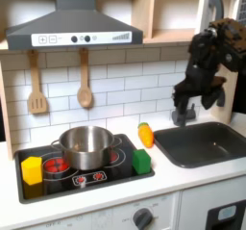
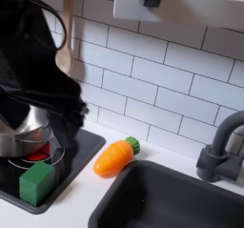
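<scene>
Carrot beside sink, gripper above, grip unclear; no legible writing

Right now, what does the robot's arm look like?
The arm is all black and chunky, built from blocky jointed pieces, with a black gripper at its tip in the first exterior view. In the second exterior view it is a big, dark, blurry shape. A black cable can be made out there, but no markings.
</scene>
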Controlling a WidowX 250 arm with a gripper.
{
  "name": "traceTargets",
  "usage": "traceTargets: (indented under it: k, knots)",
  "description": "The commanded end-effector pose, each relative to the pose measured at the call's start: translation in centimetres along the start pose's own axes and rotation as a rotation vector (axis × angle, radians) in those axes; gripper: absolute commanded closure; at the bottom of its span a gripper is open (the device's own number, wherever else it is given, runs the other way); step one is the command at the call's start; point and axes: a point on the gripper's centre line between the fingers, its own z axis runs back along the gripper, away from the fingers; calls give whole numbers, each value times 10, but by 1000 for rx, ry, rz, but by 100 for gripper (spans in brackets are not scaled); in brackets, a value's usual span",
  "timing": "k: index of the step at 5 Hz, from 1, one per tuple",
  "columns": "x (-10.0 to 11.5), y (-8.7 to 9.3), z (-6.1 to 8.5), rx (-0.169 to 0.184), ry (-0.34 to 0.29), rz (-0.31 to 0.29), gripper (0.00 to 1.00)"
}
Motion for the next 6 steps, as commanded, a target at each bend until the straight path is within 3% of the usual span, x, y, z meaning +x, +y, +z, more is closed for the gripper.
traceTargets:
  k: [1, 3, 5, 6]
  knots:
    - [-12, -42, 1, -63, 36, -86, 0]
    - [-12, -73, -1, -106, 52, -149, 0]
    - [4, -94, -4, -139, 46, -176, 0]
    - [16, -98, -5, -139, 33, -185, 0]
